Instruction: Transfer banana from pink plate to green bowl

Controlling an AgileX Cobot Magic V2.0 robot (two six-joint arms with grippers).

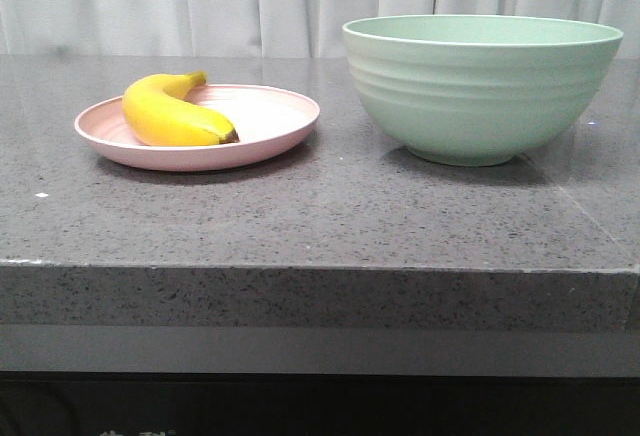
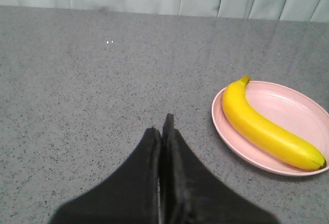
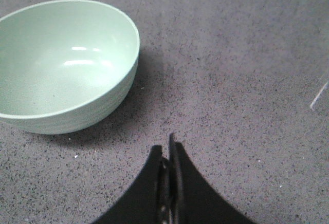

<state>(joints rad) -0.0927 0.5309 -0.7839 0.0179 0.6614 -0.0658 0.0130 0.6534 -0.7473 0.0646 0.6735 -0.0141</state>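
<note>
I see the banana (image 1: pixel 170 113) lying on the pink plate (image 1: pixel 275 126), left of the green bowl (image 1: pixel 480 91) on the grey bench (image 1: pixel 330 216). My left gripper (image 2: pixel 163 131) and right gripper (image 3: pixel 169 149) both have jaws pressed together, holding nothing, above bare bench.

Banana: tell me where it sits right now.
In the front view the banana lies on the left half of the pink plate, on the table's left side, with the green bowl standing apart to its right.
</note>
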